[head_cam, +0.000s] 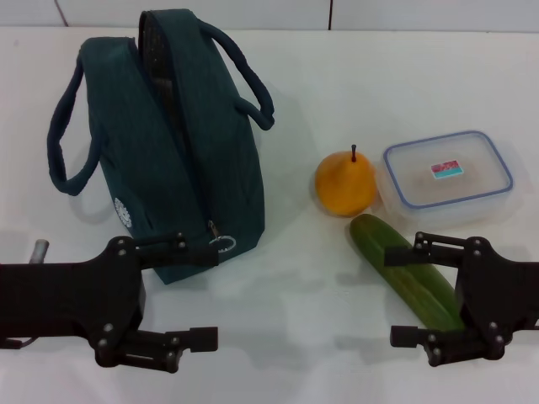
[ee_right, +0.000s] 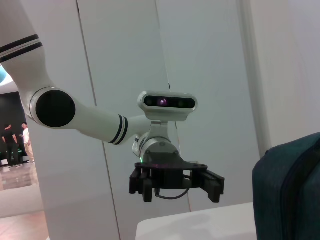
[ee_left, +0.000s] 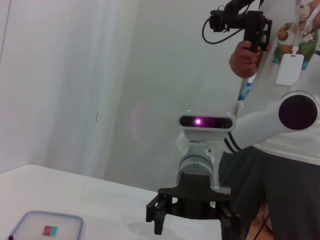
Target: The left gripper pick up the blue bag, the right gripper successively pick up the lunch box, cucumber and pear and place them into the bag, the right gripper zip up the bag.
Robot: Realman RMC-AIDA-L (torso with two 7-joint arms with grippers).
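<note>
Head view: a white table [head_cam: 303,286] carries everything. The blue bag [head_cam: 181,143], dark teal fabric with two loop handles and a small white round logo, stands at the table's left half, its top unzipped a little so a dark slit shows; the lining is hard to make out. A ring zip pull [head_cam: 221,244] hangs at its near end. To the right sit the orange-yellow pear [head_cam: 344,183] with a short dark stem, touching the clear, blue-rimmed lunch box [head_cam: 448,174], and the dark green cucumber [head_cam: 406,272], whose near end is hidden behind the right pincer [head_cam: 406,292]. The left pincer [head_cam: 192,293] hovers just before the bag. Both pincers are spread wide and hold nothing.

Left wrist view: the right pincer [ee_left: 192,218] appears farther off, spread apart, with the lunch box [ee_left: 47,230] cut off at the edge.

Right wrist view: the left pincer [ee_right: 176,186] appears across the table, empty, beside a cropped corner of the blue bag [ee_right: 290,190].
</note>
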